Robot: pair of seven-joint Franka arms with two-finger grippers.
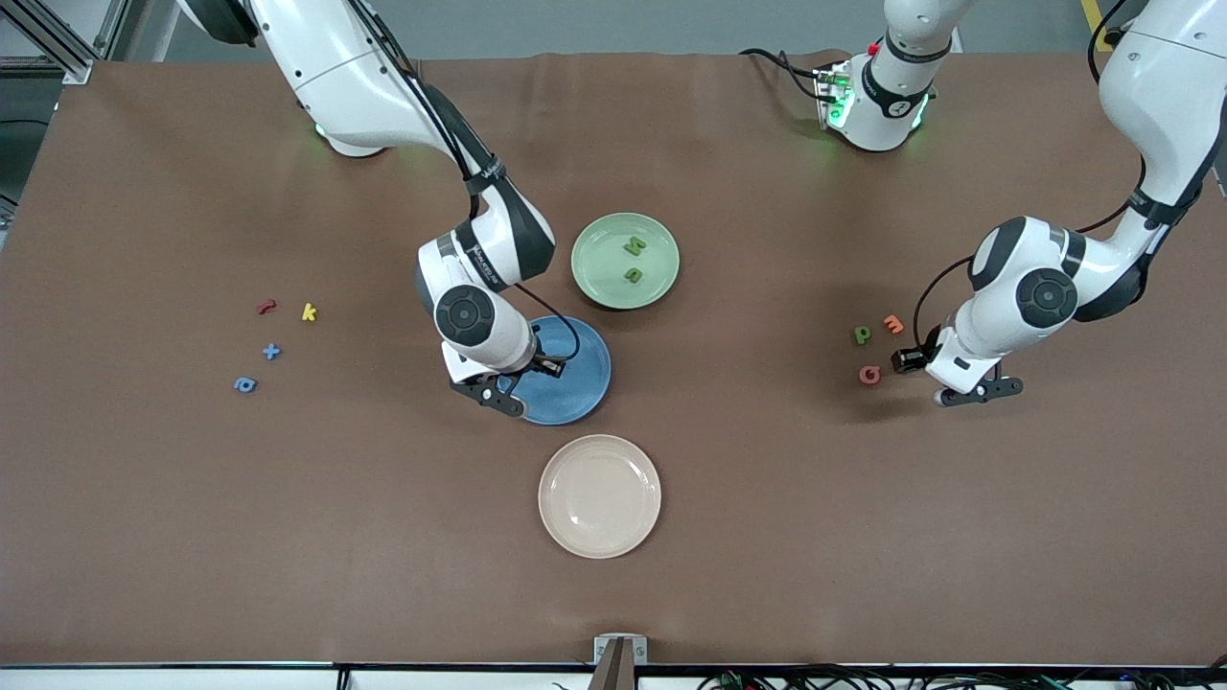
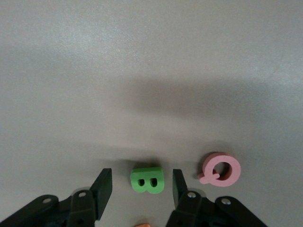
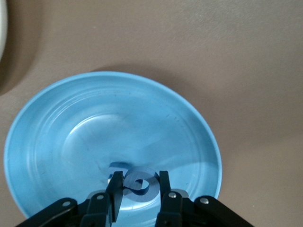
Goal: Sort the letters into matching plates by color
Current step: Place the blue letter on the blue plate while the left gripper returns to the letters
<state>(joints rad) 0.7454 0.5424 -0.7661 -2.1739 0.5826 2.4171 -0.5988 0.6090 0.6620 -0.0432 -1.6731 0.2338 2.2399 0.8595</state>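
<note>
My right gripper (image 1: 503, 394) is down in the medium blue plate (image 1: 587, 381), shut on a curly blue letter (image 3: 144, 185); the plate (image 3: 94, 118) fills the right wrist view. My left gripper (image 2: 142, 179) hangs open just above the table at the left arm's end, and a green B (image 2: 147, 180) lies between its fingers with a gap on each side. In the front view that hand (image 1: 980, 391) hides the B. A green p (image 1: 863, 333) lies close by. The pale green plate (image 1: 599, 280) holds two green letters (image 1: 634, 246). A blue x (image 1: 271, 352) and a blue a (image 1: 245, 384) lie toward the right arm's end.
A cream plate (image 1: 599, 495) sits nearer the front camera than the blue plate. A pink Q (image 1: 869, 374) (image 2: 220, 169) and an orange m (image 1: 893, 324) lie beside the left gripper. A red r (image 1: 266, 307) and a yellow k (image 1: 309, 311) lie by the blue x.
</note>
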